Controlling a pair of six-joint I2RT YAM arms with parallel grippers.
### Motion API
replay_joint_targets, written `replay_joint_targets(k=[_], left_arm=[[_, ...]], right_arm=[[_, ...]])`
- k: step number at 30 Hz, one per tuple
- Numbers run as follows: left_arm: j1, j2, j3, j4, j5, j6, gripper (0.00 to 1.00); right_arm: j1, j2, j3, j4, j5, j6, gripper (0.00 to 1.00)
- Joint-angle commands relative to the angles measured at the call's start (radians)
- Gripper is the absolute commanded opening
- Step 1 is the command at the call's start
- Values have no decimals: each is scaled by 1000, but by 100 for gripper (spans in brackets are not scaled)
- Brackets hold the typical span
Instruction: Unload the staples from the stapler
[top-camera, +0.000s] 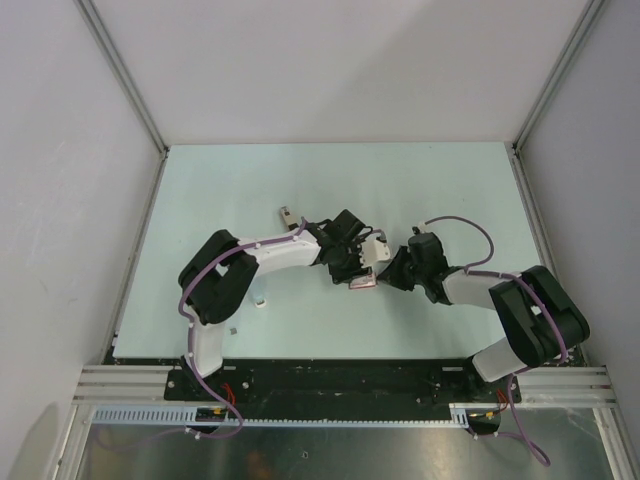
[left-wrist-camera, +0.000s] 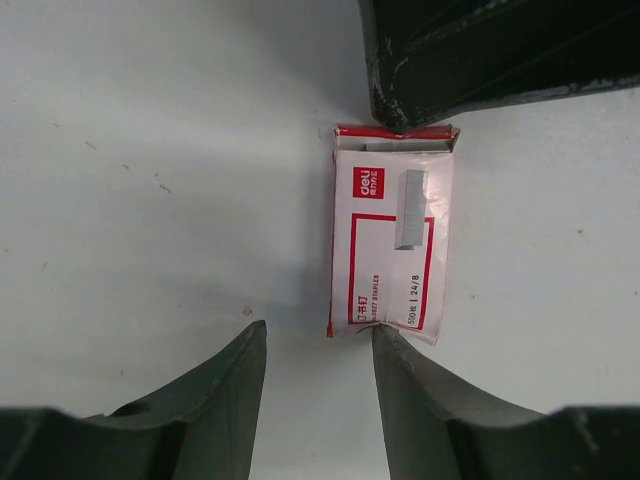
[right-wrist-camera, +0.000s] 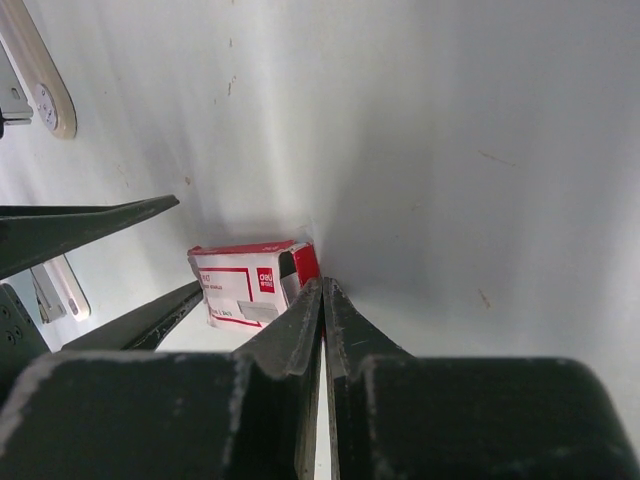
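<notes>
Small red-and-white cardboard box (left-wrist-camera: 392, 250) on pale table (left-wrist-camera: 150, 200). Left gripper (left-wrist-camera: 320, 338) spread open just beside it; right gripper (right-wrist-camera: 322, 288) clenched, tips touching its open end, where silvery-grey staples (left-wrist-camera: 404, 147) show.

Bright even light, soft shadows; wrist views sharp, no glare.

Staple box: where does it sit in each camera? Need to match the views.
Top external: staple box is a small reddish patch mid-frame, partly hidden.
Left wrist: right of centre, label up, open red end at the top.
Right wrist: lower left of centre.
Shared landmark: right pincer, shut, tip at the box's red end. It is the dark bar at the top of the left wrist view.
</notes>
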Motion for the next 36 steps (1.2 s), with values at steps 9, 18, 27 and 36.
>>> replay_joint_targets(k=[9, 18, 27, 36], left_arm=[[-27, -5, -15, 26, -2, 47, 51], [-26, -17, -37, 26, -17, 47, 49], [-14, -98, -32, 19, 13, -22, 61], [43, -299, 20, -33, 84, -128, 79]], right_arm=[[70, -21, 37, -15, -71, 20, 8], [34, -60, 32, -93, -66, -22, 14], [20, -115, 32, -133, -41, -51, 31], [19, -215, 115, -262, 44, -126, 76]])
